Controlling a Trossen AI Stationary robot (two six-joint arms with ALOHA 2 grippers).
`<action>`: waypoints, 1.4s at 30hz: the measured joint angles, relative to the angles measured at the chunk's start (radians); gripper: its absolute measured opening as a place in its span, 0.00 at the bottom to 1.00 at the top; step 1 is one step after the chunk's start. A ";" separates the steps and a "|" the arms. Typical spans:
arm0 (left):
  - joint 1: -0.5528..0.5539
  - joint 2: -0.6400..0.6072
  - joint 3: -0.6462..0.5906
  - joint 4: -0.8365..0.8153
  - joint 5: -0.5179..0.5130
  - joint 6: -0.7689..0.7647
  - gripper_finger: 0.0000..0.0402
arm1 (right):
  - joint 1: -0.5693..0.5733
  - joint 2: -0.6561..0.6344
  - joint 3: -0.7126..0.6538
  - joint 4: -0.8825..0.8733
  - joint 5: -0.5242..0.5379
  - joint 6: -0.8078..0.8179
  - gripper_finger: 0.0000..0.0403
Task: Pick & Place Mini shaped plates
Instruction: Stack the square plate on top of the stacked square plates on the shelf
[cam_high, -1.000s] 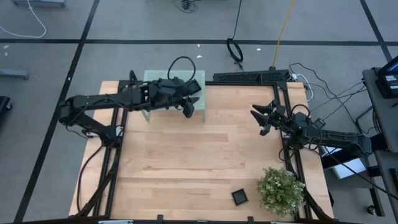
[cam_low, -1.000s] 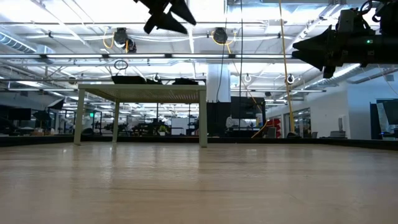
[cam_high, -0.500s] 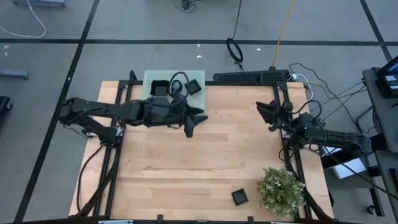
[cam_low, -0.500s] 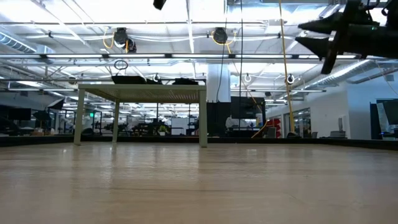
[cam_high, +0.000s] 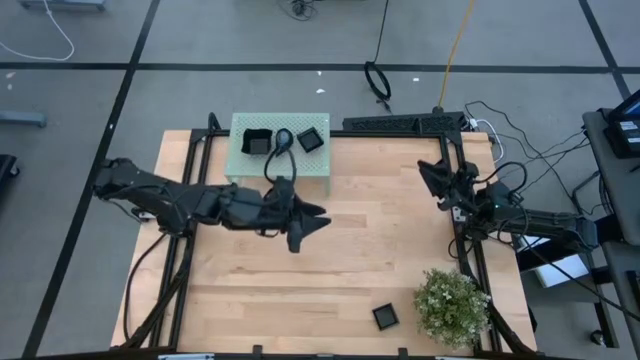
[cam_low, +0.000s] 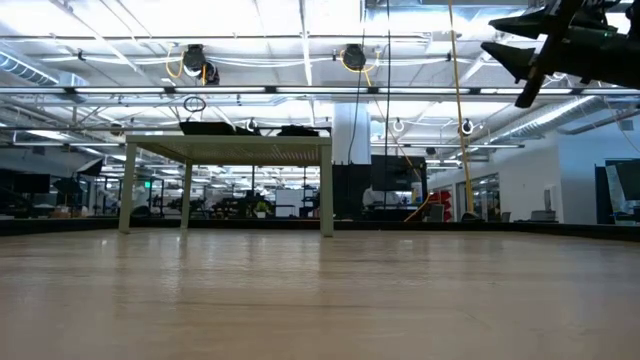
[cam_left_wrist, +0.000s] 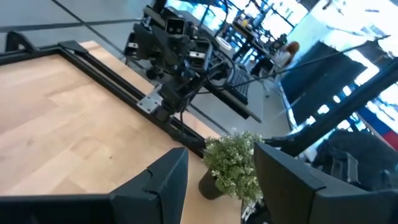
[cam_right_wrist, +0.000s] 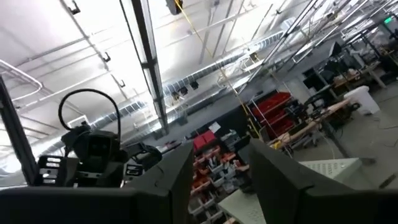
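Observation:
In the high view, two black mini plates rest on the green perforated platform (cam_high: 283, 165) at the table's far edge. One is larger with a raised rim (cam_high: 257, 142), the other a small square (cam_high: 312, 139). A third square plate (cam_high: 385, 317) lies flat near the table's near edge, beside the plant. My left gripper (cam_high: 309, 228) (cam_left_wrist: 221, 180) is open and empty above the table's middle, on the near side of the platform. My right gripper (cam_high: 433, 181) (cam_right_wrist: 214, 168) (cam_low: 528, 52) is open and empty, raised high at the right edge and tipped toward the ceiling.
A small potted plant (cam_high: 452, 305) (cam_left_wrist: 233, 163) stands at the near right corner. Black frame rails (cam_high: 400, 124) run along the far and side edges. Bare wood (cam_high: 300, 290) spreads between the platform and the near edge.
My left gripper has drawn back from over the platform toward the table's middle and near edge, uncovering the two plates there, and has left the low view. My right gripper has pulled back toward the right edge and tipped upward.

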 joint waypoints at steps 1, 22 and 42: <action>-0.013 0.000 0.000 0.000 -0.022 -0.011 0.46 | 0.000 0.000 0.000 0.001 -0.017 0.000 0.35; -0.125 0.000 0.000 -0.015 -0.209 0.158 0.46 | 0.000 0.228 0.399 -0.652 -0.101 -0.103 0.35; -0.085 0.000 0.000 -0.048 -0.208 0.110 0.46 | 0.346 0.859 0.660 -1.079 -0.462 -0.424 0.35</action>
